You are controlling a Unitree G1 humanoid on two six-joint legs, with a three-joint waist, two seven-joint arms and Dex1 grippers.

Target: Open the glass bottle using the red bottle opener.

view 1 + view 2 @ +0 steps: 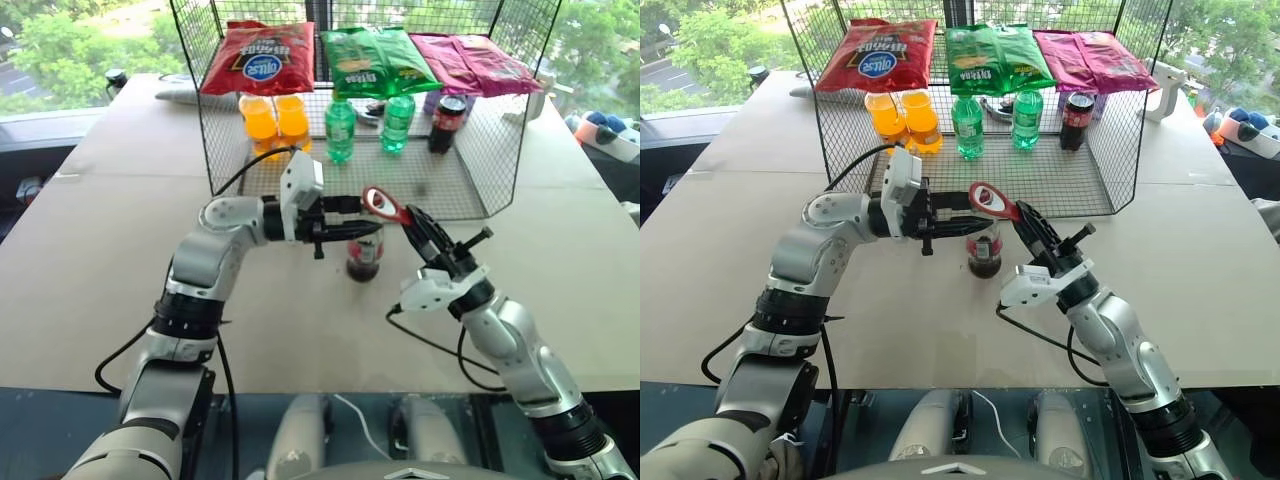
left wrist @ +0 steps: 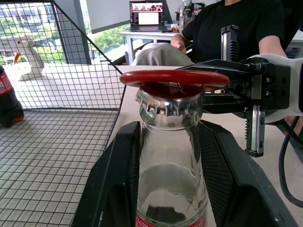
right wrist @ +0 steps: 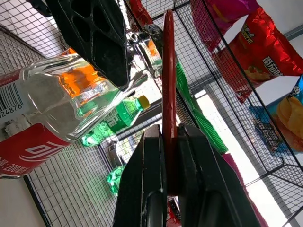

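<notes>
The left tool (image 1: 345,232) pinches the neck of the glass bottle (image 1: 364,255) standing on the counter (image 1: 120,260), while the right tool (image 1: 418,228) clamps the red bottle opener (image 1: 382,204) over the cap (image 2: 169,107); prying upward looks next.

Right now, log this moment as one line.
left fingers: around glass bottle neck | right fingers: shut on red bottle opener | opener head on cap | cap still on
</notes>
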